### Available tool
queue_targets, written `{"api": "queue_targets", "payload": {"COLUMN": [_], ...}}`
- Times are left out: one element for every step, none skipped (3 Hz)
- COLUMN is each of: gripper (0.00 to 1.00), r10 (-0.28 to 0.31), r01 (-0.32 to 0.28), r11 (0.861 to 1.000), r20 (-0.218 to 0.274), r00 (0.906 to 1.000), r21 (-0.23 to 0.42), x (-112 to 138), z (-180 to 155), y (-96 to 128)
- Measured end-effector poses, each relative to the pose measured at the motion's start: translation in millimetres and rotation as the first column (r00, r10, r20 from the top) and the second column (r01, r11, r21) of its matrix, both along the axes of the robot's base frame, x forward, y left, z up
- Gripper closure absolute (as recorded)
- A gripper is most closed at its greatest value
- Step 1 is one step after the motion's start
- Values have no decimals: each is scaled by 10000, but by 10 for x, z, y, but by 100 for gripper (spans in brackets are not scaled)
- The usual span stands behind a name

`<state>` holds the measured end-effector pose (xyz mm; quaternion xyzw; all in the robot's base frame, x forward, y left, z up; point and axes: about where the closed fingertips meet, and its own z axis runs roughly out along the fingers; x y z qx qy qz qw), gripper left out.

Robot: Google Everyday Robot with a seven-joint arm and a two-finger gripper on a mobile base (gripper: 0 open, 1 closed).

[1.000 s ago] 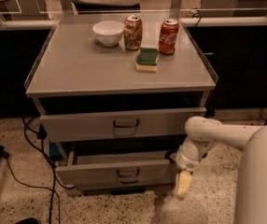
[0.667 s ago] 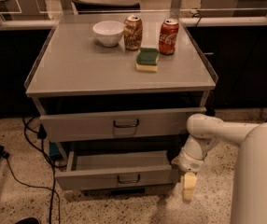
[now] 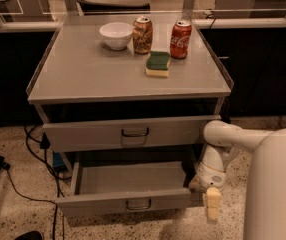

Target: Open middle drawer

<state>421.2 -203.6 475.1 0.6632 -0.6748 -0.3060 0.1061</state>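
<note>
The middle drawer [image 3: 128, 202] is a grey metal drawer with a small dark bar handle [image 3: 138, 204]. It stands pulled well out of the cabinet, and its shallow grey tray [image 3: 133, 178] shows bare inside. My gripper [image 3: 212, 205] hangs at the end of the white arm [image 3: 223, 141], just off the right end of the drawer's front panel, low near the floor. The taller top drawer front [image 3: 128, 132] above it stands a little way out. The lowest drawer is hidden under the open one.
On the cabinet top [image 3: 83, 74] stand a white bowl [image 3: 116, 35], a tan can [image 3: 142, 34], a red cola can [image 3: 180, 39] and a green-and-yellow sponge [image 3: 158, 64]. Black cables [image 3: 30, 134] trail on the speckled floor at the left. My white body [image 3: 275, 184] fills the lower right.
The middle drawer has slid further out toward the camera. My gripper has moved forward with the drawer's right end.
</note>
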Motion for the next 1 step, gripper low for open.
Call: {"api": "queue_targets", "payload": {"gripper": [0], "r10": [43], "r01": [-43], "r11": [10000], "r20": [-120], "r00": [9999], "r21": [-1], "x": [-30], "z": [9], "y": [-6]}}
